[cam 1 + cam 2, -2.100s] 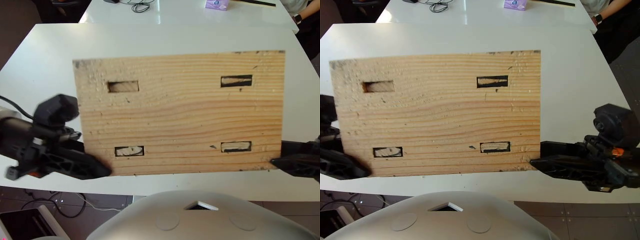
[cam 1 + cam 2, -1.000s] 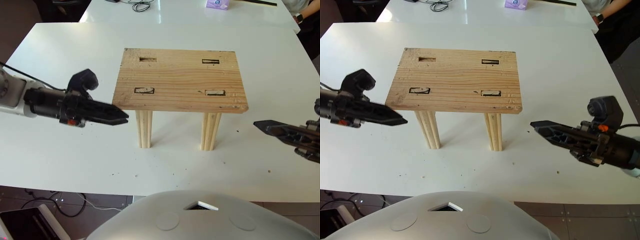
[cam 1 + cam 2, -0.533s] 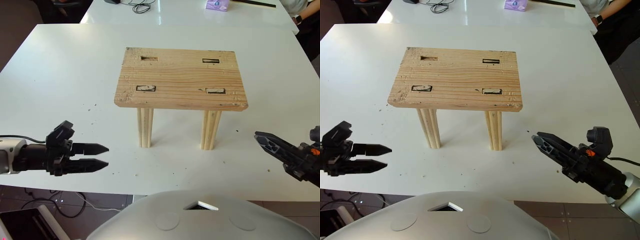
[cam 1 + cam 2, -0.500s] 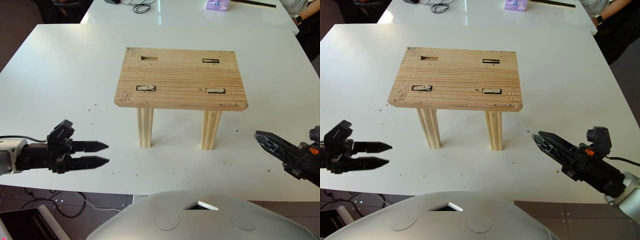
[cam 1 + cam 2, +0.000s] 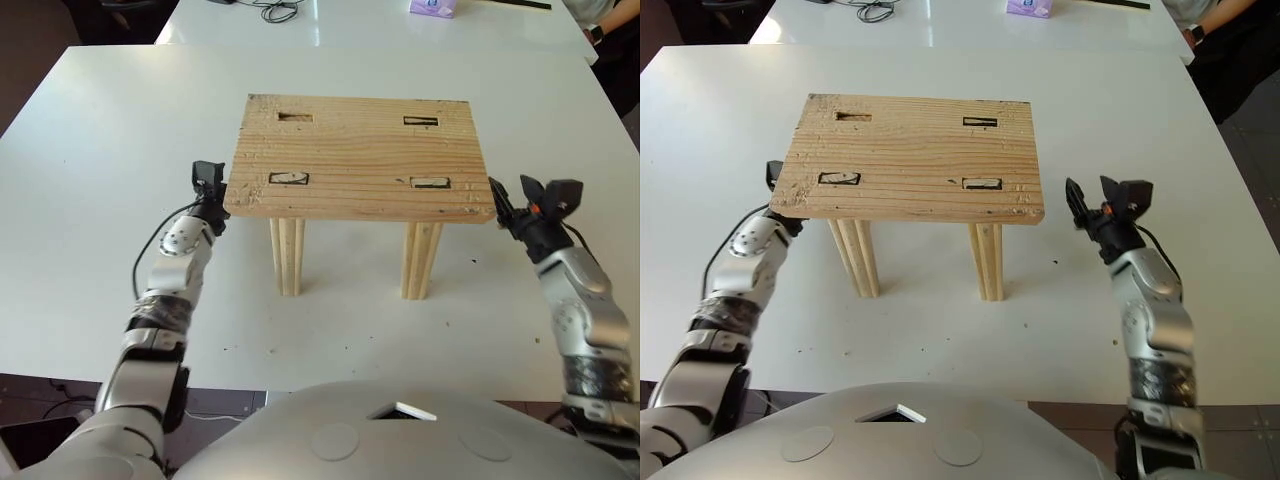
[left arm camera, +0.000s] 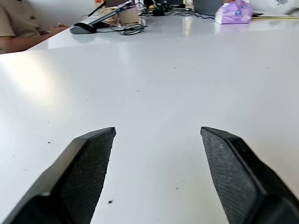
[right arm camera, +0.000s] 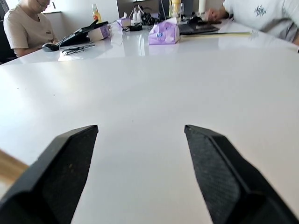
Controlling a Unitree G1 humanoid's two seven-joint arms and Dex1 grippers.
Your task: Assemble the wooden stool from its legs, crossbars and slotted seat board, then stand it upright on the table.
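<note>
The head views give the whole stool (image 5: 360, 150): it stands upright at the centre of the white bench (image 5: 100, 120), slotted seat board (image 5: 915, 150) on top, two near legs (image 5: 290, 255) on the bench surface. The wrist views give the finger spacing. The left gripper (image 6: 158, 130) has its fingers (image 6: 88, 163) spread wide with nothing between them. The right gripper (image 7: 141, 127) is likewise wide open and empty, and a sliver of the seat board's wood lies at that frame's edge.

Arm pose: both forearms rise from the near bench edge. The left gripper sits at 8 o'clock of the seat, just beside its near corner; contact cannot be judged. The right gripper sits at 4 o'clock, just beside the opposite near corner.

Surroundings: a second bench (image 5: 350, 25) at 12 o'clock carries a purple tissue pack (image 7: 163, 32) and cables (image 5: 280, 10)
</note>
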